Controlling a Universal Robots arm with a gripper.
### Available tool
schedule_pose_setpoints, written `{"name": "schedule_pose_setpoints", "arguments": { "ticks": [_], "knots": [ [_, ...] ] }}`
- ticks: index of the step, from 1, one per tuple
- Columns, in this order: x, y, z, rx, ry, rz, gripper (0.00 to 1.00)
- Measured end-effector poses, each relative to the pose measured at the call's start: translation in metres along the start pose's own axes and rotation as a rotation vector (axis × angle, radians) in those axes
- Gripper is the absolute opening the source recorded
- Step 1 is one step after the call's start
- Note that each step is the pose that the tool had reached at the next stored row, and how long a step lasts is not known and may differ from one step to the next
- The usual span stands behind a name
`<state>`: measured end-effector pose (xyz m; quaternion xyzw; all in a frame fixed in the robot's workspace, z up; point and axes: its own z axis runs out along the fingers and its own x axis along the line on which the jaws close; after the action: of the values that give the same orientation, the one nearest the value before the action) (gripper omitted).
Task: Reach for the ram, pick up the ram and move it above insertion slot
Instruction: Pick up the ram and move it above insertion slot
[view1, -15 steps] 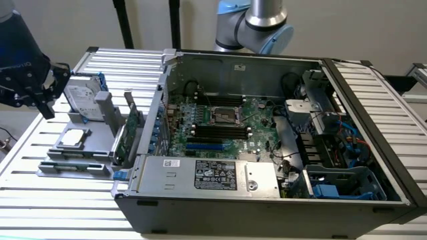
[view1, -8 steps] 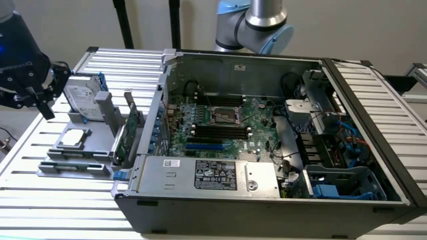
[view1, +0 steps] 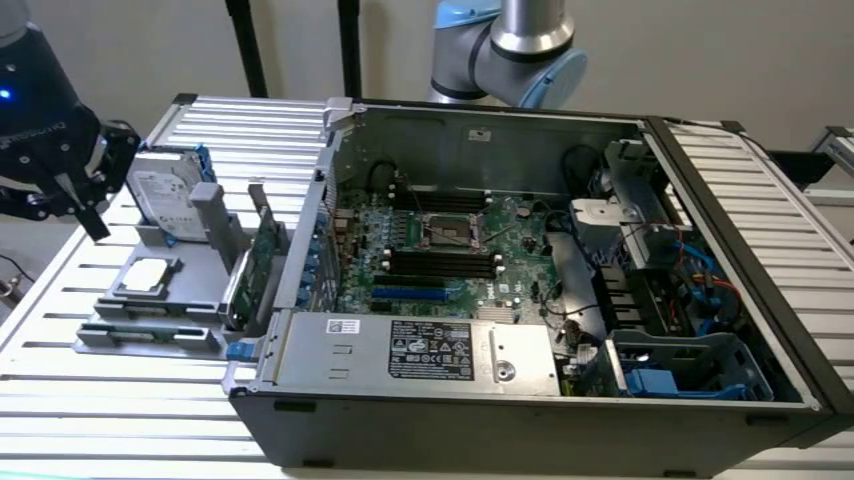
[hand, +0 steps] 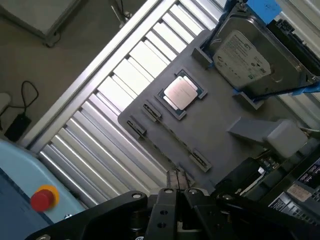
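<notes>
The ram (view1: 150, 323) is a thin green stick lying along the front of a grey parts tray (view1: 187, 285) at the exterior view's left. In the wrist view its narrow edge (hand: 172, 135) runs between small end clips on the tray (hand: 220, 150). My black gripper (view1: 83, 212) hangs high above the ram end of the tray. Its fingertips (hand: 172, 176) sit pressed together with nothing between them. The insertion slots (view1: 441, 263) are parallel black sockets on the motherboard inside the open computer case.
A silver hard drive (view1: 167, 205) stands upright at the tray's back, a processor chip (view1: 147, 272) lies mid-tray, and a green expansion card (view1: 260, 262) stands at its right edge. A shorter blue slot (view1: 407, 293) and a processor socket (view1: 447, 232) lie near the black sockets. A red button (hand: 42, 199) sits nearby.
</notes>
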<state>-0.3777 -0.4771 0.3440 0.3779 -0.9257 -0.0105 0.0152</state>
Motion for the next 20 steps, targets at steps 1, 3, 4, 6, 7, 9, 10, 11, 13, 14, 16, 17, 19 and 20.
{"name": "schedule_pose_setpoints", "arguments": {
  "ticks": [1, 3, 4, 6, 7, 9, 10, 11, 13, 14, 16, 17, 19, 20],
  "knots": [
    [0.0000, 0.0000, 0.0001, 0.0003, 0.0006, -0.017, 0.11],
    [0.0000, 0.0000, 0.0003, 0.0011, 0.0018, -0.054, 0.11],
    [0.0000, 0.0000, 0.0004, 0.0015, 0.0024, -0.072, 0.11],
    [0.0000, 0.0000, 0.0006, 0.0022, 0.0036, -0.109, 0.11],
    [0.0000, 0.0000, 0.0008, 0.0025, 0.0041, -0.127, 0.11],
    [0.0000, 0.0000, 0.0010, 0.0032, 0.0053, -0.163, 0.11],
    [0.0000, -0.0001, 0.0012, 0.0036, 0.0059, -0.181, 0.11],
    [-0.0001, -0.0001, 0.0014, 0.0040, 0.0065, -0.200, 0.11],
    [-0.0001, -0.0001, 0.0017, 0.0047, 0.0078, -0.237, 0.11],
    [0.0000, -0.0001, 0.0021, 0.0051, 0.0081, -0.255, 0.11],
    [-0.0001, -0.0001, 0.0026, 0.0058, 0.0093, -0.291, 0.11],
    [-0.0001, -0.0001, 0.0029, 0.0062, 0.0099, -0.310, 0.11],
    [-0.0001, -0.0001, 0.0035, 0.0070, 0.0110, -0.346, 0.11],
    [-0.0001, -0.0001, 0.0038, 0.0073, 0.0115, -0.364, 0.11]
  ]
}}
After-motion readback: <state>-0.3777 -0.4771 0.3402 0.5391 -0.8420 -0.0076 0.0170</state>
